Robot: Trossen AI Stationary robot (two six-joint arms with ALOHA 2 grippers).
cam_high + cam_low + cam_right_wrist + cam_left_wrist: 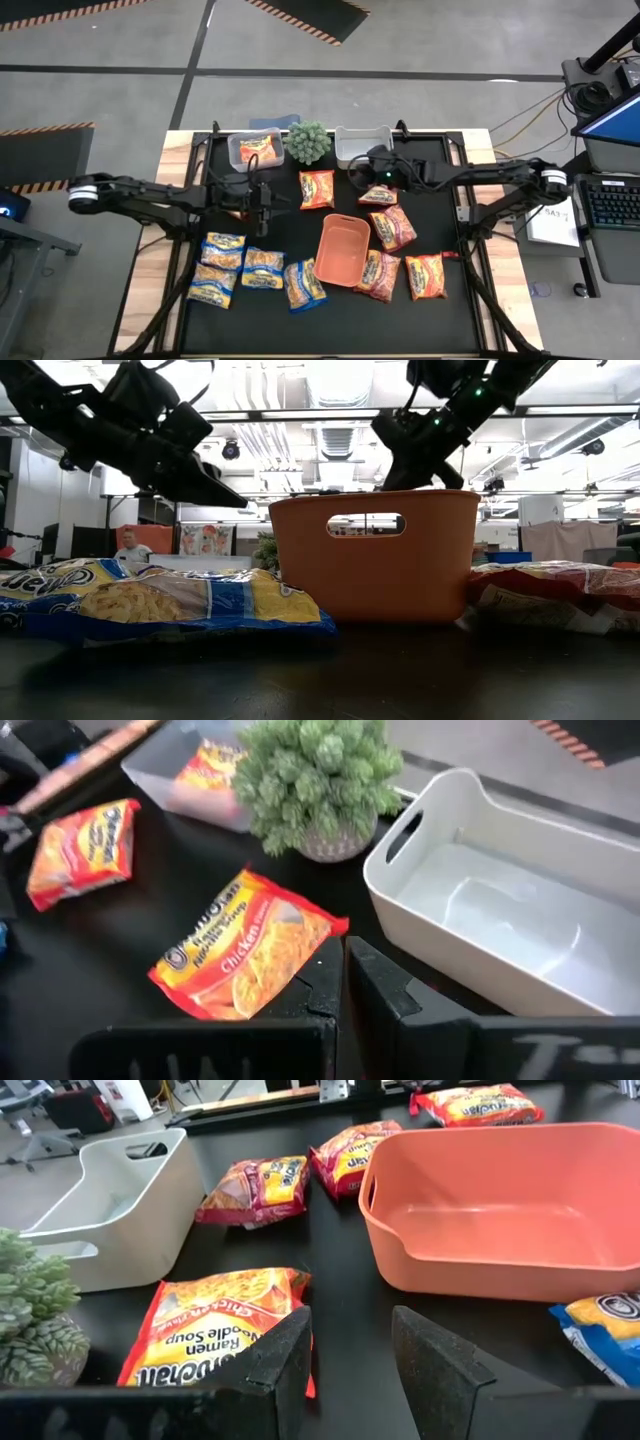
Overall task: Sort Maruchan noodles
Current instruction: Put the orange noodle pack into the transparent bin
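Orange packet (317,189): flat on counter (450,300), between both grippers.
Left gripper (264,200): jaws apart, empty.
Right gripper (357,172): jaws together, empty.

Right gripper (342,982) hangs with its fingers pressed together, just over the corner of an orange noodle packet (245,944). Beside it sits an empty white bin (560,870). A green potted plant (312,775) stands between that and a clear bin (165,765) holding another packet (210,765). One more orange packet (80,848) lies well apart.

surface: black table (450,300) | on it: ramen packets (243,267), orange tray (342,249), two bins (362,146), small plant (308,142)
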